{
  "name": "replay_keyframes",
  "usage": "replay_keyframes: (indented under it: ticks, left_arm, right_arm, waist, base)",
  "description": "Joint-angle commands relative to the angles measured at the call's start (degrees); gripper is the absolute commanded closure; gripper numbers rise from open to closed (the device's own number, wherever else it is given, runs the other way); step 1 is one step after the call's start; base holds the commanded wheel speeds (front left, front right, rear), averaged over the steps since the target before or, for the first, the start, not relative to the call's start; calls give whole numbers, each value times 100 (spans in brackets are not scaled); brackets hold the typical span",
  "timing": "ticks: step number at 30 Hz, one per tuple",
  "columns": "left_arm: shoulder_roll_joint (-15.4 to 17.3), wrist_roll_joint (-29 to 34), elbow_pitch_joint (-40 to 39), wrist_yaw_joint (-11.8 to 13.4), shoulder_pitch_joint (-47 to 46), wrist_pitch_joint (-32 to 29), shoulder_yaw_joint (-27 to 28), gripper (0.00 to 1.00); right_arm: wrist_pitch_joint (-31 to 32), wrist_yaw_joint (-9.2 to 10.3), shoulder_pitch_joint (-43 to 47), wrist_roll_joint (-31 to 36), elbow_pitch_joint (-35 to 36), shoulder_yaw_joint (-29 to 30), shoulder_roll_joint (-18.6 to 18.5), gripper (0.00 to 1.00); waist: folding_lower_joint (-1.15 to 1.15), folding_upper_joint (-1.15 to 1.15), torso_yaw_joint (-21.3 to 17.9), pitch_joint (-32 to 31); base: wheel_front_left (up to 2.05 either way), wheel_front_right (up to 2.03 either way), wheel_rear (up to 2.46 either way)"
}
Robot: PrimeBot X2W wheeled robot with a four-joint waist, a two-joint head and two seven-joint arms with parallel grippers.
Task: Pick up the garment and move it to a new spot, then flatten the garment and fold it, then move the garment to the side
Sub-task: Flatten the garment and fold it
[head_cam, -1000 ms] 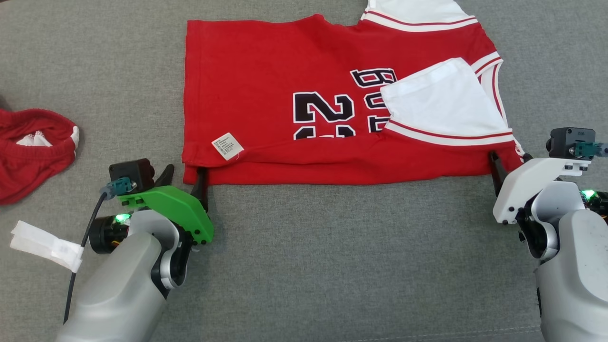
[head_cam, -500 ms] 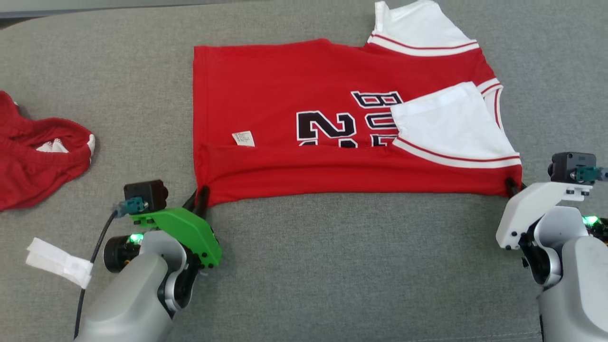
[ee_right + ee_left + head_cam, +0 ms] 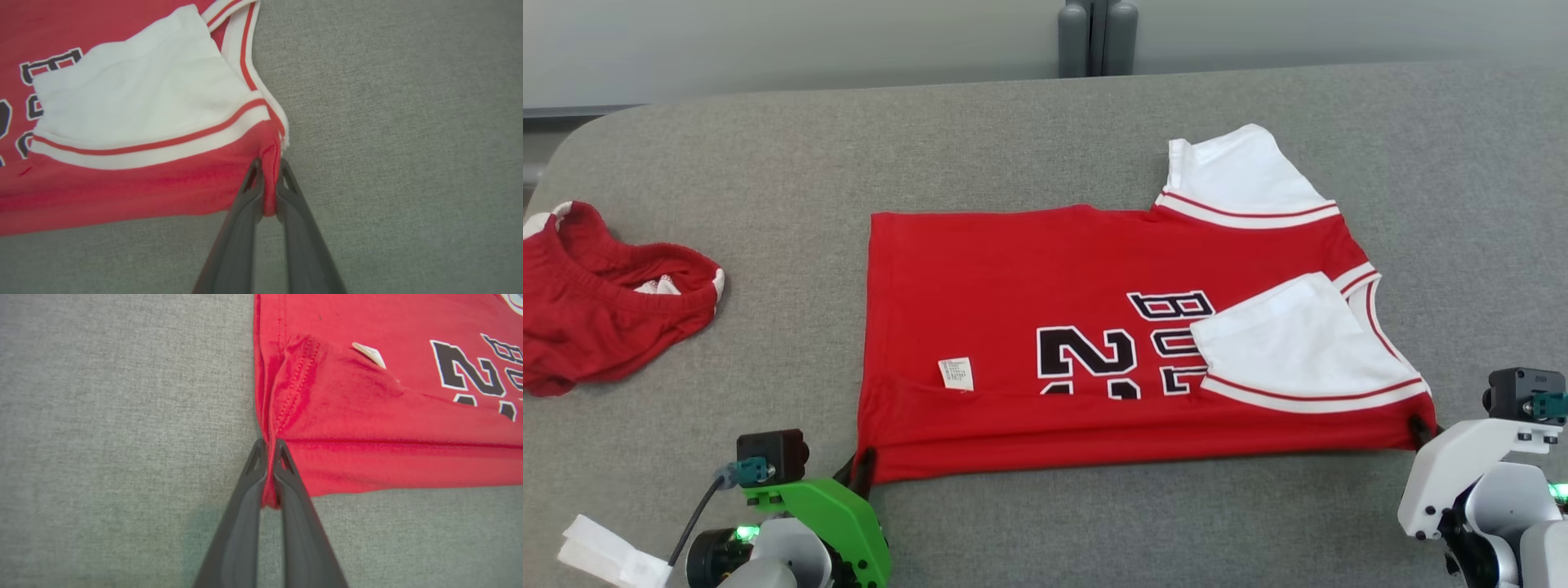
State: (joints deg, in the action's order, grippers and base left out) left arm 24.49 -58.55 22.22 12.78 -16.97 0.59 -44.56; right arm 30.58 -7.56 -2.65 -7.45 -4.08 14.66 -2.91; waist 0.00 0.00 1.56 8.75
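Left tool [image 3: 270, 446] and right tool [image 3: 267, 164] pinch near corners of the garment [image 3: 1013, 302].

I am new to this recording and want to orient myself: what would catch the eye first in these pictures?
The red jersey with white sleeves and black lettering lies spread in the middle of the grey surface. The left pincer and right pincer each pinch one near corner of it, jaws shut on the cloth. A second red garment lies crumpled on the robot's left.

Grey fabric surface [image 3: 1045, 122]; pale wall [image 3: 768, 41] behind; grey upright [image 3: 1097, 26], possibly stand.
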Motion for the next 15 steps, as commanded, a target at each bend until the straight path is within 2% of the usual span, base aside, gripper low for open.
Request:
replay_keyframes:
  ticks: [1,2,3,4,9,12,15]
  left_arm:
    - [153,-16,-52,110,125,-22,41,100]
    - [169,-54,-153,155,192,-31,59,91]
    - [207,-20,-224,196,225,-35,45,16]
    - [227,1,-300,237,262,-46,36,0]
    - [303,49,-519,353,217,-57,51,0]
    - [327,8,-604,341,-1,-104,128,0]
    - [345,83,-620,306,-360,-179,192,0]
  right_arm:
    - [26,14,100,-88,37,25,-25,100]
    - [77,14,169,-144,33,-9,-20,70]
    - [95,13,211,-166,37,-35,-16,0]
    - [89,13,234,-220,31,-55,-16,0]
    - [146,11,117,-233,59,-165,-5,0]
    - [220,11,-153,-102,205,-250,-11,0]
    - [378,11,-618,-56,305,-407,-179,0]
  waist:
    - [0,0,29,-71]
    - [0,0,32,-90]
    - [0,0,31,-100]
    - [0,0,32,-116]
    - [0,0,34,-131]
    - [0,0,27,-72]
    - [0,0,22,69]
  base:
    - [0,0,0]
    - [0,0,0]
    - [0,0,0]
    - [0,0,0]
    - [0,0,0]
    - [0,0,0]
    - [0,0,0]
